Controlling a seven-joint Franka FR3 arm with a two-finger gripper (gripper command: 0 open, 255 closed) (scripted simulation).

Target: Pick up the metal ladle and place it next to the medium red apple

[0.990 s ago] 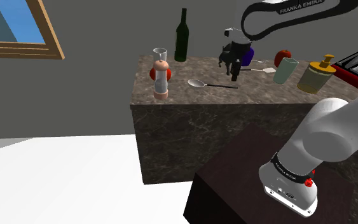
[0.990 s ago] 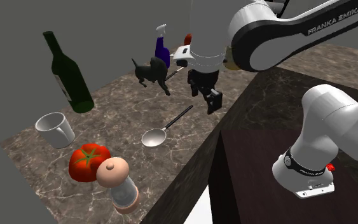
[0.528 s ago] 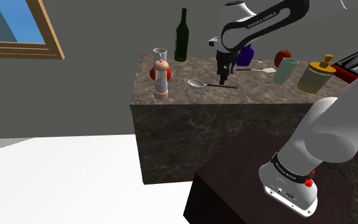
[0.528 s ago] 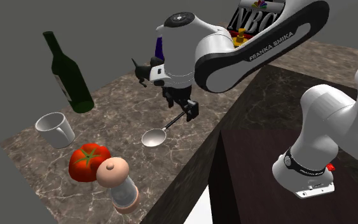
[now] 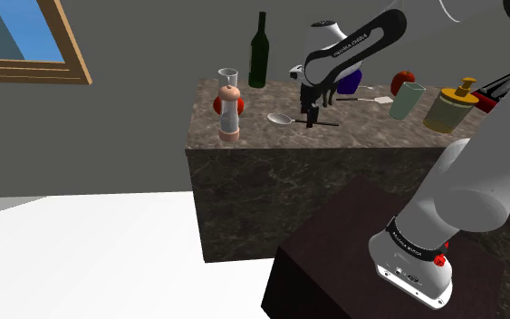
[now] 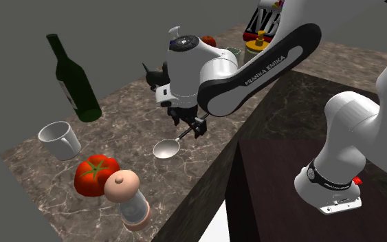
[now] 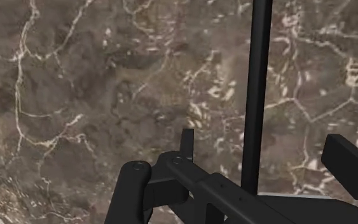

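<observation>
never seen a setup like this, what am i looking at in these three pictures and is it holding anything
It is a white robot arm with a black two-finger gripper, working over a marble counter. One picture is taken from beside the arm's stand, one from another side, and one from a camera on the hand itself. On the counter are a ladle, a bottle, a mug, a tomato, a pepper mill and, farther off, an apple. Nothing is held: the open fingers straddle the ladle's dark handle without touching it.
</observation>
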